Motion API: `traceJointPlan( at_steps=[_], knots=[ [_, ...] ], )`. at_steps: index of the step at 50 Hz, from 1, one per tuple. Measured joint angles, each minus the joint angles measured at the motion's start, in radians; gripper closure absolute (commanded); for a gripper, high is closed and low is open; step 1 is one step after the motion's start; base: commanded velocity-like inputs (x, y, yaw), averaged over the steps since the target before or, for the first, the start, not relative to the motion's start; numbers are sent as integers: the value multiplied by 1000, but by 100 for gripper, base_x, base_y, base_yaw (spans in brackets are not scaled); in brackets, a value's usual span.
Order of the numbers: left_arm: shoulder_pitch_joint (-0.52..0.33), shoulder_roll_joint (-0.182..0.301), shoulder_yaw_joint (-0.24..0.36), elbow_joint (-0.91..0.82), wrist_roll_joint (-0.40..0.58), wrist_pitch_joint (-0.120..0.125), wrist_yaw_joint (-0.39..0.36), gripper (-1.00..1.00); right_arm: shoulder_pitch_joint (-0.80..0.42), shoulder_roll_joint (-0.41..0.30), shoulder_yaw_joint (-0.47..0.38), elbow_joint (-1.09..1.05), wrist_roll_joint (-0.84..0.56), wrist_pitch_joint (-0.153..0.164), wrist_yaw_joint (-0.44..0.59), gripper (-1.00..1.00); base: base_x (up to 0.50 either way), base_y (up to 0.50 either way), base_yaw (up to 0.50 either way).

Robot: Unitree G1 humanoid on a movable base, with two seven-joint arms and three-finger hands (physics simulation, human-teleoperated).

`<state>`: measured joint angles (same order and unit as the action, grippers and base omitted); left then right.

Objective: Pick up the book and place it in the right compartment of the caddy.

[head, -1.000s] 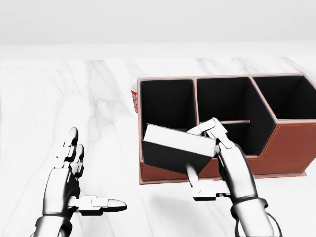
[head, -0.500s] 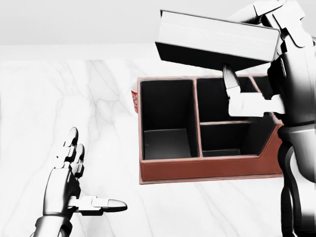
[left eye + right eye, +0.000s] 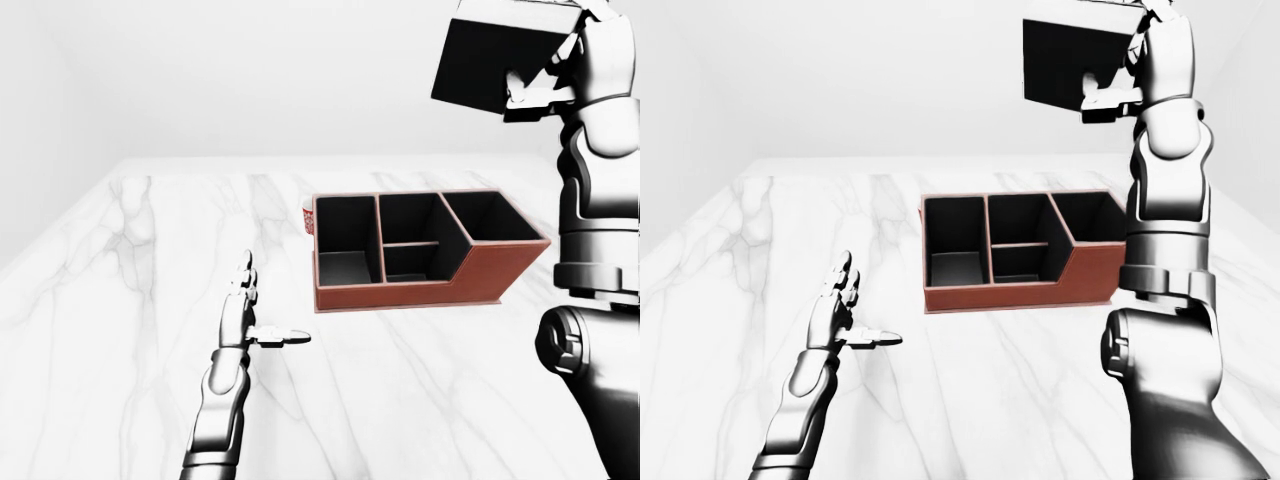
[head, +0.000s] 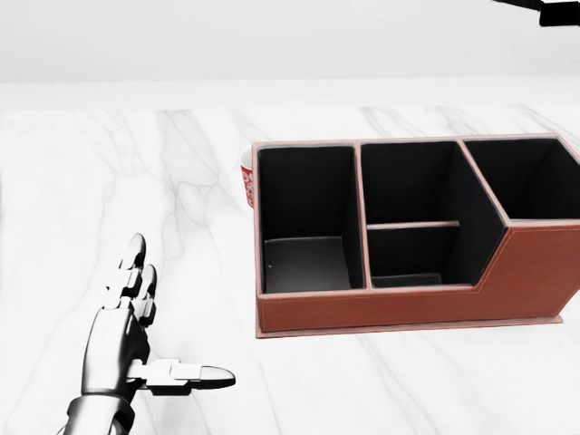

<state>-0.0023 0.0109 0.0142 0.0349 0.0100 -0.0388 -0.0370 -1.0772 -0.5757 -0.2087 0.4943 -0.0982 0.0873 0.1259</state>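
Left robot hand (image 4: 136, 340): fingers spread, empty, over marble worktop (image 4: 109, 181). Red-patterned cup (image 4: 246, 184): partly hidden behind caddy's back-left corner. Caddy (image 4: 399, 308): compartments empty. Right robot hand (image 3: 560, 70): pinching book (image 3: 495, 60), raised high at caddy's 1 o'clock.

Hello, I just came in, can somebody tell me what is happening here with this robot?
The robot's right hand holds a dark book high in the air, well above the marble table. The red-brown caddy stands on the table with all its compartments empty, so the book is not yet placed. A red and white cup peeks out at the caddy's left side. The left hand is open and holds nothing, low on the left of the head view.
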Motion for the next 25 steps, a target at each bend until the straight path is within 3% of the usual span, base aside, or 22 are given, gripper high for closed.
traceJointPlan(
  at_steps=[12, 25],
  knots=[
    [-5, 1, 0, 13, 2, -6, 1, -100, -176, -88, 17, 449, -43, 0, -47, 100, 0, 0, 0],
    [-8, 1, 0, 24, 5, -14, 2, -100, -243, -137, 32, 658, -82, 0, -77, 100, 0, 0, 0]
  ],
)
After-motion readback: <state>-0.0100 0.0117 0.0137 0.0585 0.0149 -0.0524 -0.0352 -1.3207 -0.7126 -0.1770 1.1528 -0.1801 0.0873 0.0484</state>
